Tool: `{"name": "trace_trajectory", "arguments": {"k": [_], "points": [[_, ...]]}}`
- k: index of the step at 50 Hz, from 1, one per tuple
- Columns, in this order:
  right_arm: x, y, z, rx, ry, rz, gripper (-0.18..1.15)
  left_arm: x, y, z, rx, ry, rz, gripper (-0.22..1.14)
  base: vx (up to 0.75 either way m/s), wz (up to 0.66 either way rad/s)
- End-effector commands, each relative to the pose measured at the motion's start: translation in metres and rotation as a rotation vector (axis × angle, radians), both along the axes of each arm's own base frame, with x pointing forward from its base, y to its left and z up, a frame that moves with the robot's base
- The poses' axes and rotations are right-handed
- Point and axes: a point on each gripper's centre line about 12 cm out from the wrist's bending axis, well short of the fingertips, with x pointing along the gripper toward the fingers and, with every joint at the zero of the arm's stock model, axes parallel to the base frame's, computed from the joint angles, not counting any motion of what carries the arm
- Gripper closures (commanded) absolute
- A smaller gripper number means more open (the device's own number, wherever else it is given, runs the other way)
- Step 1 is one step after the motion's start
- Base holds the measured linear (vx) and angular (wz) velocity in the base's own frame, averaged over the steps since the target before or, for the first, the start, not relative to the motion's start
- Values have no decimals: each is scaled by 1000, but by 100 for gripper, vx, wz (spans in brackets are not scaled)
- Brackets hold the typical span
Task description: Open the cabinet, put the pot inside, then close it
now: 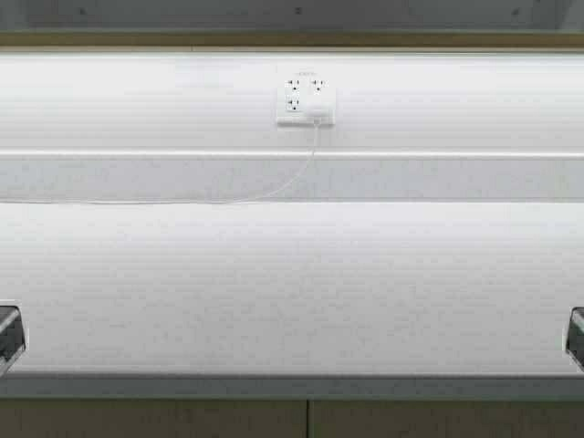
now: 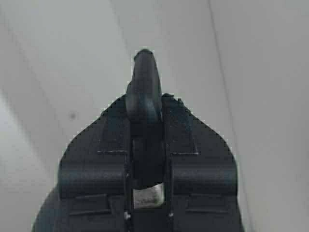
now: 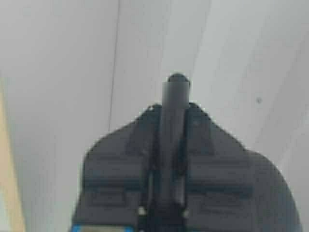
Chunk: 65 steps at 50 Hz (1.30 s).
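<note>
High view faces a white desk (image 1: 292,292) running the full width, backed by a white wall (image 1: 137,100). A white power outlet block (image 1: 306,100) sits on the wall at about 12 o'clock from frame centre, with a white plug in its lower right socket and a thin white cable (image 1: 274,192) dropping from it and trailing off toward 9 o'clock along the line where wall meets desk. Along the top edge a narrow beige strip (image 1: 292,39) runs across, likely the underside of the cabinet; its doors and handles are out of frame. Beige wood-grain fronts (image 1: 155,420) show below the desk's front edge at 6 o'clock, split by a vertical seam. The pot does not appear in any of the three views. Left gripper (image 2: 144,63): only a sliver of the arm shows at the 8 o'clock edge of the high view; in the left wrist view its dark fingers are pressed together into a single ridge, nothing between them, with pale surface beyond. Right gripper (image 3: 177,82): sliver at the 4 o'clock edge of the high view; in the right wrist view the fingers likewise meet as one narrow ridge, holding nothing, against pale surface with a beige band at one side.
</note>
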Motion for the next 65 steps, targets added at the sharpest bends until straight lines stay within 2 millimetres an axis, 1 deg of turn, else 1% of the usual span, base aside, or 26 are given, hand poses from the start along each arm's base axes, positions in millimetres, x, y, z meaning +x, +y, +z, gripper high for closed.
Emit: {"name": "trace_trajectory", "arguments": {"k": [1, 6, 13, 18, 22, 27, 37, 42, 48, 60, 63, 65], "points": [[-11, 18, 32, 43, -77, 59, 89, -9, -25, 19, -4, -39, -86, 89, 23, 6], [-15, 16, 32, 42, -72, 60, 89, -10, -26, 19, -4, -32, -94, 89, 22, 6], [-13, 16, 28, 26, -52, 58, 89, -7, -26, 7, 12, -3, -94, 89, 22, 7], [-7, 19, 15, 14, -22, 58, 89, -5, -28, 0, 18, 15, -98, 89, 19, 1], [1, 22, 1, -1, 3, 58, 89, 0, -26, -8, 24, 26, -85, 89, 16, -4], [8, 25, -11, -4, 8, 53, 89, 4, -25, -17, 27, 38, -74, 89, 14, -9], [14, 27, -32, -17, 38, 56, 89, 6, -25, -31, 12, 57, -65, 89, 10, -4], [16, 28, -38, -21, 48, 56, 89, 7, -25, -40, 2, 77, -66, 89, 8, -1], [14, 28, -55, -20, 93, 62, 89, 6, -24, -51, -11, 107, -69, 89, 4, -1], [16, 29, -69, -6, 96, 59, 89, 9, -25, -63, -22, 124, -62, 89, 2, 0], [17, 29, -71, -2, 101, 59, 86, 9, -25, -63, -32, 117, -57, 89, 0, 0], [18, 29, -69, -6, 95, 56, 82, 9, -23, -61, -46, 100, -46, 88, 0, 0]]}}
